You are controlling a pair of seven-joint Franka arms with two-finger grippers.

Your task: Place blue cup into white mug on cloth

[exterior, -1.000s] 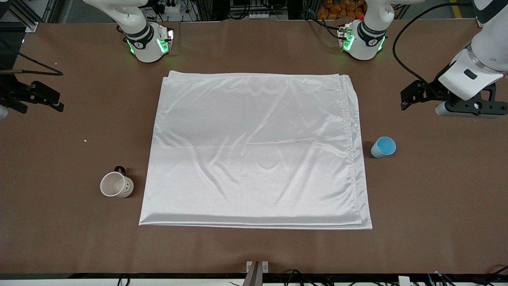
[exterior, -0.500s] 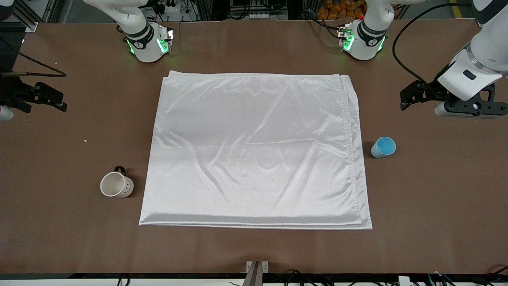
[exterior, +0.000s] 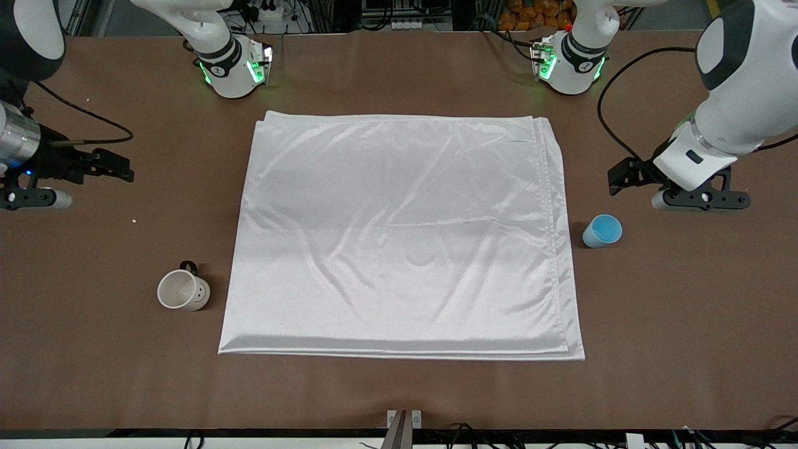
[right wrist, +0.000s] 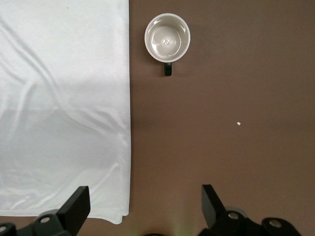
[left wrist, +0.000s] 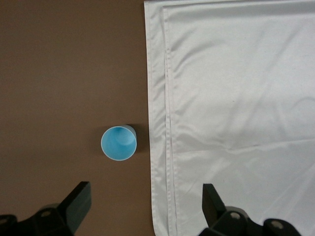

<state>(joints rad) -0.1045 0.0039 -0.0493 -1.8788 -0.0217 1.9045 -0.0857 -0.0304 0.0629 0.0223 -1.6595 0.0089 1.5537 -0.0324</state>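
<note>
The blue cup (exterior: 602,231) stands upright on the brown table just off the cloth's edge, toward the left arm's end; it also shows in the left wrist view (left wrist: 118,143). The white mug (exterior: 182,291) with its black handle stands upright off the cloth's other edge, toward the right arm's end, and shows in the right wrist view (right wrist: 167,37). The shiny white cloth (exterior: 399,237) lies flat between them. My left gripper (exterior: 623,176) hangs open and empty over bare table near the cup (left wrist: 145,206). My right gripper (exterior: 115,169) (right wrist: 142,204) hangs open and empty over bare table, apart from the mug.
The two arm bases with green lights (exterior: 234,68) (exterior: 570,65) stand farthest from the front camera. A small white crumb (exterior: 134,220) lies on the table near the right gripper. A metal bracket (exterior: 404,419) sits at the table's near edge.
Both arms have swung in over the table. The left gripper has come closer to the blue cup; the right gripper has moved toward the cloth. Cup, mug and cloth have not moved.
</note>
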